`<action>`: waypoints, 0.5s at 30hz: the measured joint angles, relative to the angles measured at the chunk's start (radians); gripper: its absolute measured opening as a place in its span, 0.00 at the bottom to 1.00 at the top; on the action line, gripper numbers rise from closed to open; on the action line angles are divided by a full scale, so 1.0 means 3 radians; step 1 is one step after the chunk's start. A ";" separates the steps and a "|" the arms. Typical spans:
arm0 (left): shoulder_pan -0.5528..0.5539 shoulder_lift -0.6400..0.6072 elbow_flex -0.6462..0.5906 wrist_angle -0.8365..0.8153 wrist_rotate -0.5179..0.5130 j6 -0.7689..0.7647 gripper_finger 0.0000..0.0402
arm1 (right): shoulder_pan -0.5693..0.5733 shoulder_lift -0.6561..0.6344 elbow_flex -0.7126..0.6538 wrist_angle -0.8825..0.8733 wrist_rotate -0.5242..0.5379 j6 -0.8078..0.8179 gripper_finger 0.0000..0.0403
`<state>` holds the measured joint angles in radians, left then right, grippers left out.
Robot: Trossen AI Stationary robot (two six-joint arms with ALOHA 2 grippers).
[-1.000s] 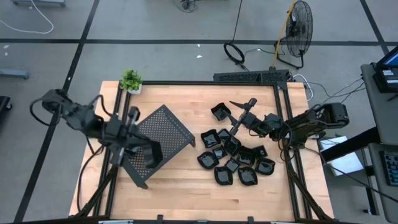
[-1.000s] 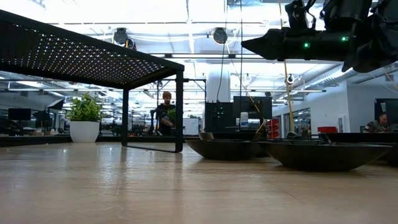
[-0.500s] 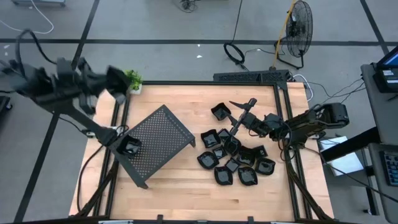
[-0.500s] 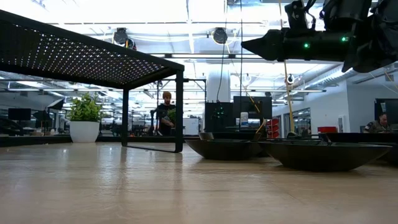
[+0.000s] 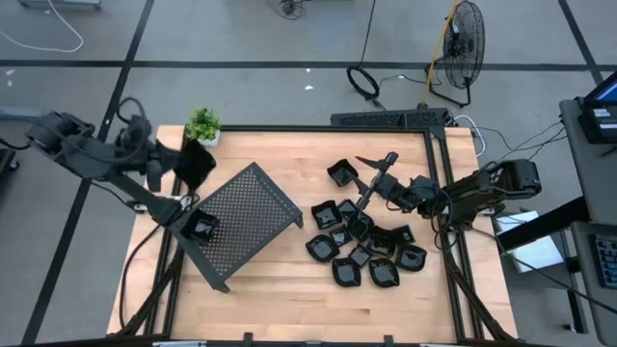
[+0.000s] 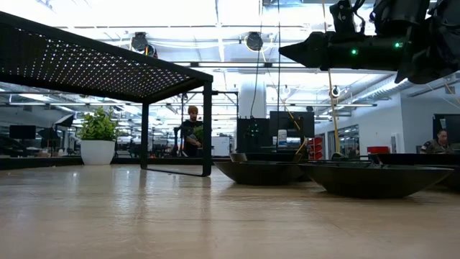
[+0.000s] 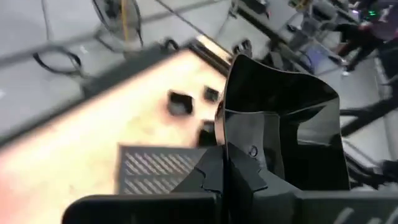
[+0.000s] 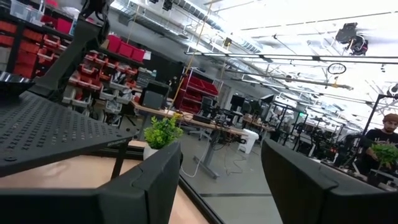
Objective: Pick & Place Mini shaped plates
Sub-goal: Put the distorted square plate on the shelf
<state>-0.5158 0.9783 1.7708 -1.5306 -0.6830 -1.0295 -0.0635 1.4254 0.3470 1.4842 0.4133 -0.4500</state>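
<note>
High view: left gripper [image 5: 198, 162] raised beside tray [image 5: 241, 217], right gripper [image 5: 371, 173] over plates [image 5: 362, 246].

1. My left arm [image 5: 96, 159] now reaches from beyond the surface's left edge, no longer bent over the tray [image 5: 241, 220].
2. My left fingers [image 5: 196, 164] now hang beside the plant [image 5: 203, 124].
3. One mini plate [image 5: 201, 227] now shows on the tray, uncovered.

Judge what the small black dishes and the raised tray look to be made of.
Mini plates: glossy black, probably glazed ceramic or hard plastic; they catch glints of light. Perforated tray: dark matte metal by its look, thin sheet with regular holes on slim legs.
</note>
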 joint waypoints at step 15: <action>0.0285 0.0050 -0.1378 -0.0129 0.1921 -0.1364 0.00 | -0.0001 0.0000 0.0000 -0.0004 0.0000 0.0004 0.53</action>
<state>-0.4303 0.9931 1.3574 -1.5693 -0.1068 -1.4388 -0.0639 1.4254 0.3470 1.4830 0.4133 -0.4488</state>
